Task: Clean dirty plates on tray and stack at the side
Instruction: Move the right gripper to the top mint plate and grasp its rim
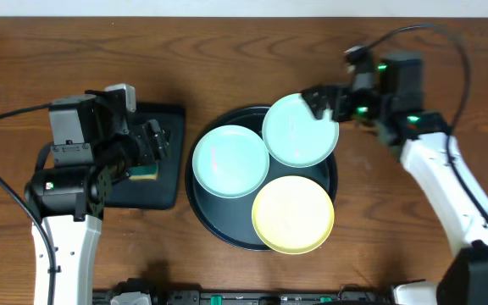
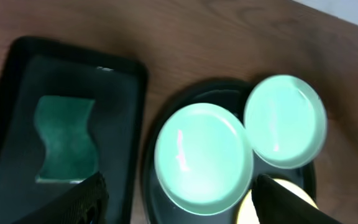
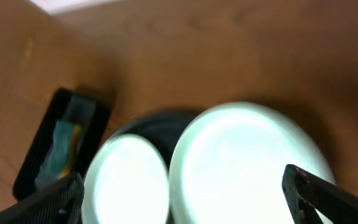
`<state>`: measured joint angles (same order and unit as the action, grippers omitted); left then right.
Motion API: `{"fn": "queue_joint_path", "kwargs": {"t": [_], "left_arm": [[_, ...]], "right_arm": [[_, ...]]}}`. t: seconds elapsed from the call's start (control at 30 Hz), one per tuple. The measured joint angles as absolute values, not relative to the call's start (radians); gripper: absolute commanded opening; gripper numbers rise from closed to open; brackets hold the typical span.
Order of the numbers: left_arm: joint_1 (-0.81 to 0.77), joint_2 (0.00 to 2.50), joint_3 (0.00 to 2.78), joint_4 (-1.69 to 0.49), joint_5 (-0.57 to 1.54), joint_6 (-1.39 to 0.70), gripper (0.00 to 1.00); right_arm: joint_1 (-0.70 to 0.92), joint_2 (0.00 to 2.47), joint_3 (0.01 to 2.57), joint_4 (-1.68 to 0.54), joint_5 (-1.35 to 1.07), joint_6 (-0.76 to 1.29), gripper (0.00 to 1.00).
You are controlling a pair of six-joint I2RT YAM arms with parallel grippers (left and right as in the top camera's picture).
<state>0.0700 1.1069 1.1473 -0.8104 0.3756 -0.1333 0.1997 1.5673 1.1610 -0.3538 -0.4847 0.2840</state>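
**Figure. Both arms posed before the first plate is taken.**

The round tray [image 1: 203,210] lies on the desk [image 1: 244,51] between the two arms and carries all three plates, so no plate has yet been stacked at the side.

- **Right tool** [image 1: 320,103]: its fingers stand wide apart and hold nothing. In the right wrist view the right tool [image 3: 185,186] frames mint plate B [image 3: 247,162], which lies directly beneath and just ahead of it.
- **Mint plate B** [image 1: 301,130]: it juts past the tray rim on the side nearest this tool. That overhanging lip is probably why the tool comes in low from there, since a free edge can be pinched where a flat plate face cannot.
- **Mint plate A** [image 1: 230,161]: it lies beyond plate B from the right tool, touching or slightly overlapping it. Which one lies on top cannot be told.
- **Yellow plate** [image 1: 293,214]: it sits to one side of the right tool's line of approach, close against both mint plates.
- **Left tool** [image 1: 152,142]: it is also spread wide and empty. It hangs above the rectangular tray [image 1: 166,188], and the sponge [image 1: 145,174] lies just below and behind its tips. The left wrist view shows the sponge [image 2: 64,140] flat in that tray, with the left tool [image 2: 179,183] facing plate A [image 2: 204,152].

This split suggests that one arm is meant to lift and steady a plate while the other fetches the sponge for wiping.
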Motion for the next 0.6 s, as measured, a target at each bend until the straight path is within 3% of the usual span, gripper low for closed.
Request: {"fn": "queue_joint_path", "kwargs": {"t": [0.33,0.53,0.6], "left_arm": [[0.138,1.243,1.152,-0.92,0.175,-0.292,0.75],[0.14,1.314,1.152,-0.935,0.019,-0.314,0.75],[0.141,1.32,1.152,-0.936,-0.008,-0.316,0.75]], "right_arm": [[0.397,1.759,1.482,-0.897,-0.199,0.429,0.99],[0.472,1.858,1.524,-0.915,-0.13,0.467,0.99],[0.501,1.888,1.524,-0.907,-0.121,0.469,0.82]]}}
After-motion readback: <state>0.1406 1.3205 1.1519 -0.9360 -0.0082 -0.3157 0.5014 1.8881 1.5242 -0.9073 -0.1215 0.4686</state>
